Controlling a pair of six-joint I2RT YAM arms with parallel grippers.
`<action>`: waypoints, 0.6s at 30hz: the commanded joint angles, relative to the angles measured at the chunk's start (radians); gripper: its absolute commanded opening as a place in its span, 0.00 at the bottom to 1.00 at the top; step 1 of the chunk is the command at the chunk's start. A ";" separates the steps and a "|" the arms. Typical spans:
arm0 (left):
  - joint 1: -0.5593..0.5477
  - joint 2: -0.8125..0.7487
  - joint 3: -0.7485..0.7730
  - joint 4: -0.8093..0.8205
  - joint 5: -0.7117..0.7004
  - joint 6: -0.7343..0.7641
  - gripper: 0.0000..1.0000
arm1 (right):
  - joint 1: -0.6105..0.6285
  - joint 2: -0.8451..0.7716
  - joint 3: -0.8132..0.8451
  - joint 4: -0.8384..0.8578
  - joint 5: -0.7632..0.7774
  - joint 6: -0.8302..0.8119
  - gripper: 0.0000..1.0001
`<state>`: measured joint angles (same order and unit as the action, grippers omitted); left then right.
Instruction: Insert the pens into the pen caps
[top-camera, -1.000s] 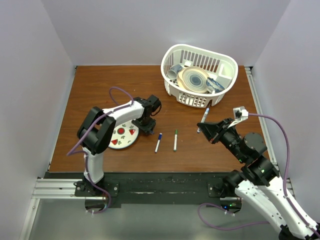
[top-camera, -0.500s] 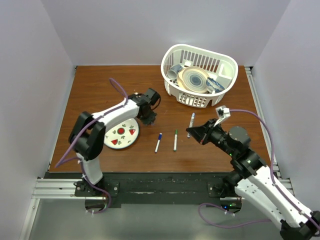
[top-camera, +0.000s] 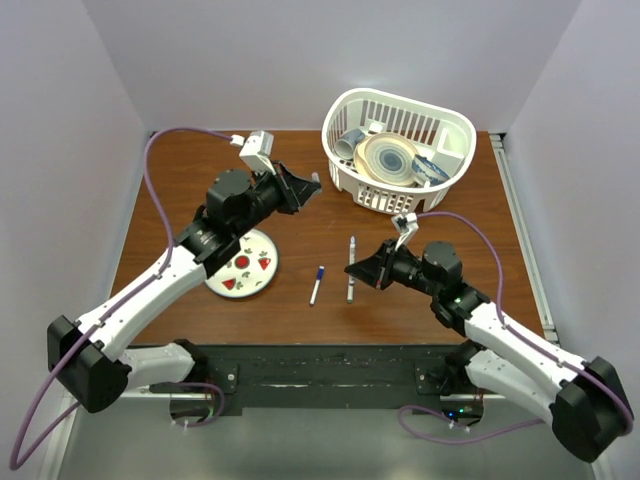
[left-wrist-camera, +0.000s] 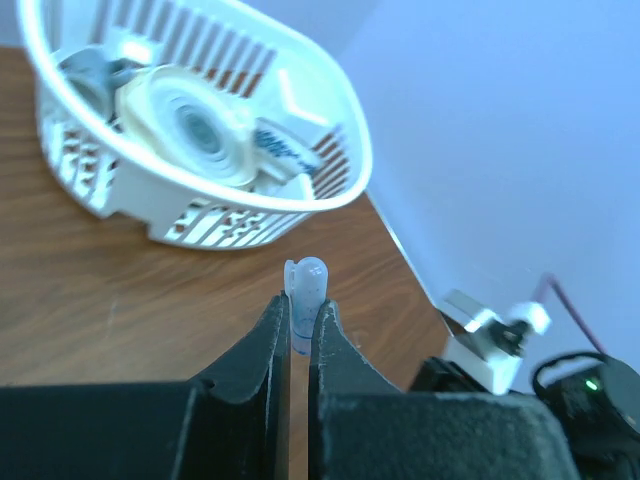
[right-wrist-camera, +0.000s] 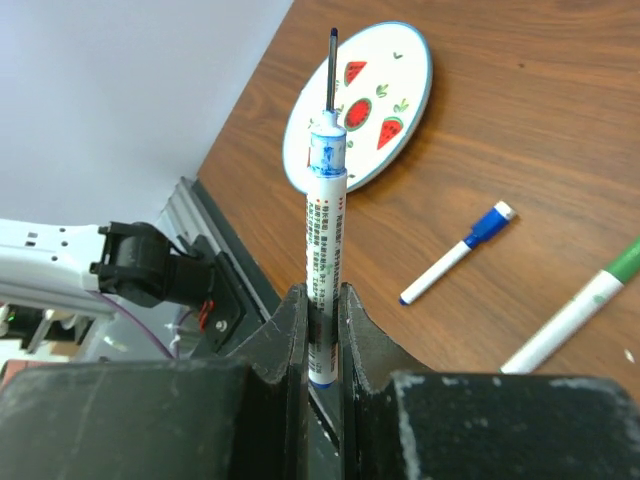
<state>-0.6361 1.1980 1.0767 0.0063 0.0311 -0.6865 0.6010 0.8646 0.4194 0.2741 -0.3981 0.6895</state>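
Note:
My left gripper (top-camera: 305, 187) is raised above the table and shut on a small pale blue pen cap (left-wrist-camera: 305, 290), which sticks out past the fingertips (left-wrist-camera: 298, 305). My right gripper (top-camera: 360, 268) is shut on a white pen (right-wrist-camera: 325, 230) with its bare tip uncapped and pointing away from the fingers; it also shows in the top view (top-camera: 352, 246). Two more pens lie on the table. One has a blue cap (top-camera: 316, 284) (right-wrist-camera: 458, 252). The other has a green cap (top-camera: 349, 293) (right-wrist-camera: 575, 318) and lies just under my right gripper.
A white slotted basket (top-camera: 440, 120) holding dishes stands at the back right and also shows in the left wrist view (left-wrist-camera: 330, 195). A round watermelon-print plate (top-camera: 243, 272) (right-wrist-camera: 360, 105) lies left of the pens. White walls enclose the brown table.
My left arm has lifted off the plate area and swung up and back with the cap. My right arm has carried the pen leftward to above the green-capped pen.

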 joint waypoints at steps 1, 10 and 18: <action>0.004 -0.005 -0.063 0.213 0.217 0.075 0.00 | 0.000 0.069 0.018 0.230 -0.097 0.030 0.00; 0.004 -0.003 -0.142 0.342 0.317 -0.065 0.00 | 0.003 0.109 0.042 0.304 -0.122 0.001 0.00; 0.003 0.037 -0.184 0.437 0.377 -0.176 0.00 | 0.013 0.126 0.064 0.297 -0.131 -0.030 0.00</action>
<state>-0.6353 1.2068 0.9092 0.3305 0.3531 -0.7914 0.6041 0.9817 0.4397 0.5026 -0.4995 0.6880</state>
